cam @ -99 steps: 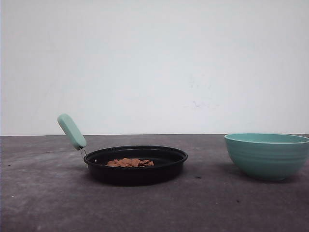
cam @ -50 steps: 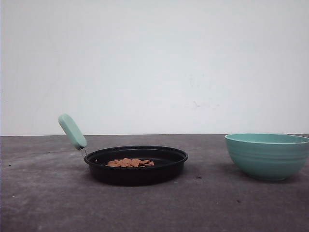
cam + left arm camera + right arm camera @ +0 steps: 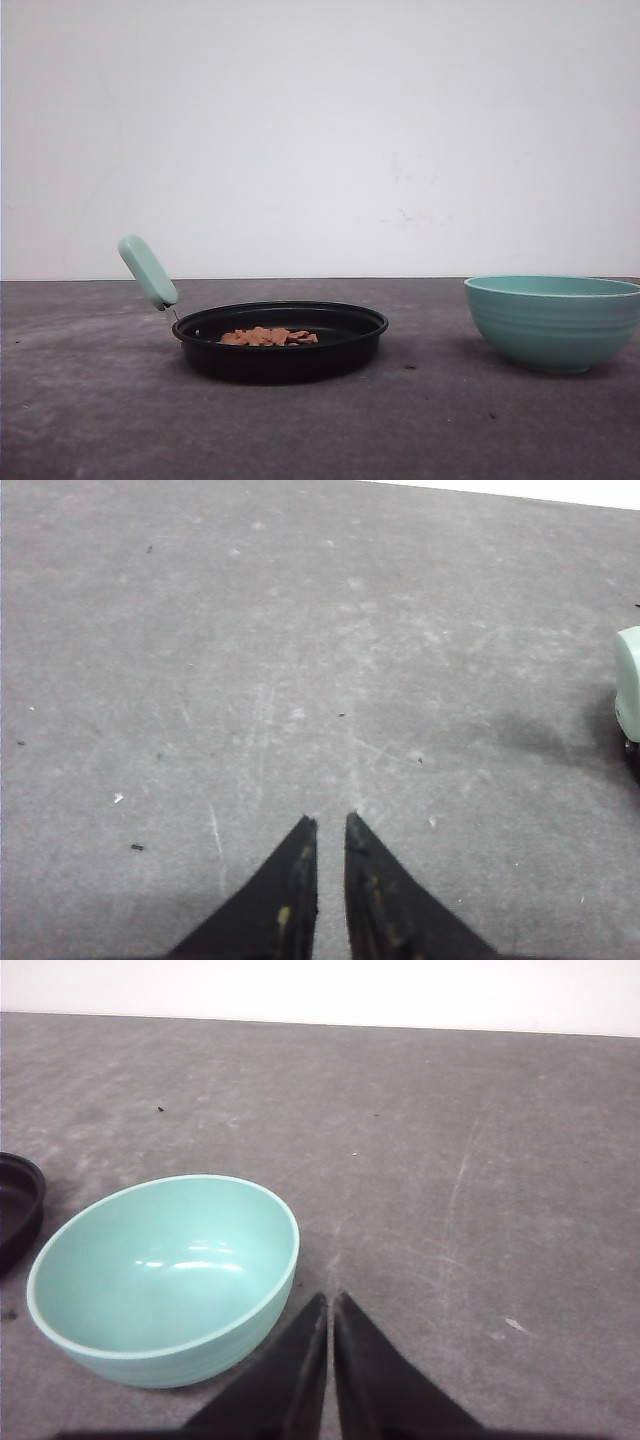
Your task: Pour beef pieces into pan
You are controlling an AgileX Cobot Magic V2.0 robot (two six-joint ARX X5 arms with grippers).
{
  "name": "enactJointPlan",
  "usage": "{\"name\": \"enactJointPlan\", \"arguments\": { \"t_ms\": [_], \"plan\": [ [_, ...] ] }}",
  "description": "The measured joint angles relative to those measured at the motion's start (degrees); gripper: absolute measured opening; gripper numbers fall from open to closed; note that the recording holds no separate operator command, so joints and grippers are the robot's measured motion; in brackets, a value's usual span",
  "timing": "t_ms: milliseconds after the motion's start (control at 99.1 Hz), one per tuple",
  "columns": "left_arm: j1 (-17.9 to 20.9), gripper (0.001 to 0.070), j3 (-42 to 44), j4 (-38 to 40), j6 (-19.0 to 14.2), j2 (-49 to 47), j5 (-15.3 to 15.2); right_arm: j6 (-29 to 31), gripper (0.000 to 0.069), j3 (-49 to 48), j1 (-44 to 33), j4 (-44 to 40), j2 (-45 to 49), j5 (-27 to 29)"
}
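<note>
Already the beef pieces (image 3: pixel 268 337) lie heaped inside the pan (image 3: pixel 280 341), which sits on the grey table (image 3: pixel 450 430). Ahead of the left gripper (image 3: pixel 329 825), off to one side, what seems to be the pan's pale handle pokes in; its fingers are nearly together, grasping nothing. Just beside the right gripper (image 3: pixel 329 1302), likewise pinched closed and empty-handed, stands the teal bowl (image 3: pixel 165 1278).

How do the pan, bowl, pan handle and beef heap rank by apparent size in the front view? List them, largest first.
1. pan, widest, though flatter than the bowl
2. bowl, cut off at the frame edge, so these two are unsure
3. beef pieces
4. pan handle, close to the beef
</note>
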Motion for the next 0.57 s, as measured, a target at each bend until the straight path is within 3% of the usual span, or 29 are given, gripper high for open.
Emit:
{"name": "enactJointPlan", "arguments": {
  "t_ms": [565],
  "plan": [
    [0.0, 0.0024, 0.0, 0.0, 0.4, 0.0, 0.0, 0.0, 0.0011, 0.0, 0.0, 0.0, 0.0, 0.0]
  ]
}}
